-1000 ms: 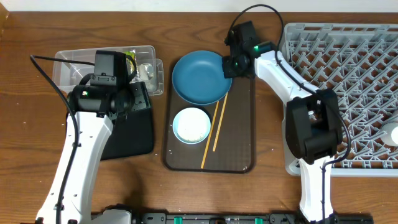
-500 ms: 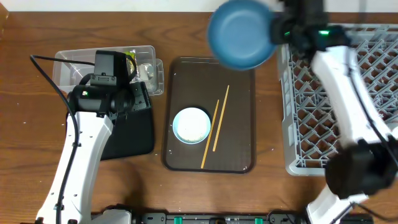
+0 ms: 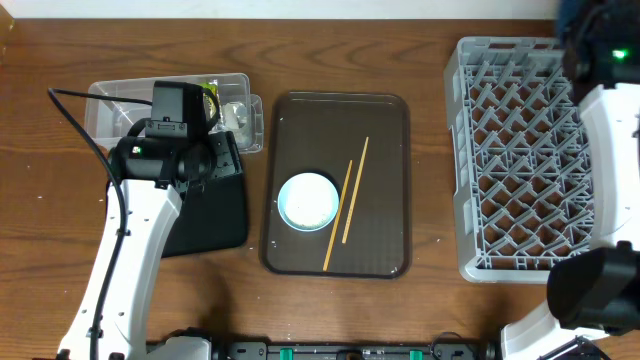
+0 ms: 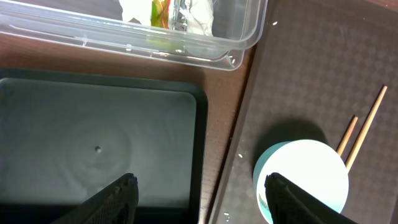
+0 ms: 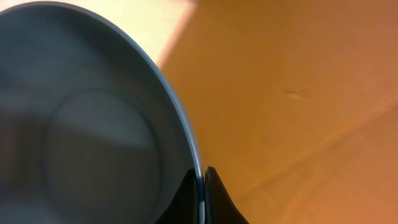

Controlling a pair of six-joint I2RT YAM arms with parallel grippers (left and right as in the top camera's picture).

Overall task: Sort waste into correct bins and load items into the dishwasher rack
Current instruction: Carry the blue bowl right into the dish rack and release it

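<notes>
Blue bowl [image 5: 93,137] gripped at rim by right jaws.

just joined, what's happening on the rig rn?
Right gripper is pinching the blue bowl by its rim, arm up over the far corner of the grey rack. Left gripper hangs open over the edge of the black tray. White-and-blue bowl and two chopsticks lie on the brown tray; paper and a wrapper sit in the clear tub.

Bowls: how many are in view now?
2. A small white-and-light-blue bowl sits on the brown tray, beside the chopsticks. A large blue bowl shows only in the right wrist view, its rim pinched by the right end effector. The right arm could hide more.
</notes>
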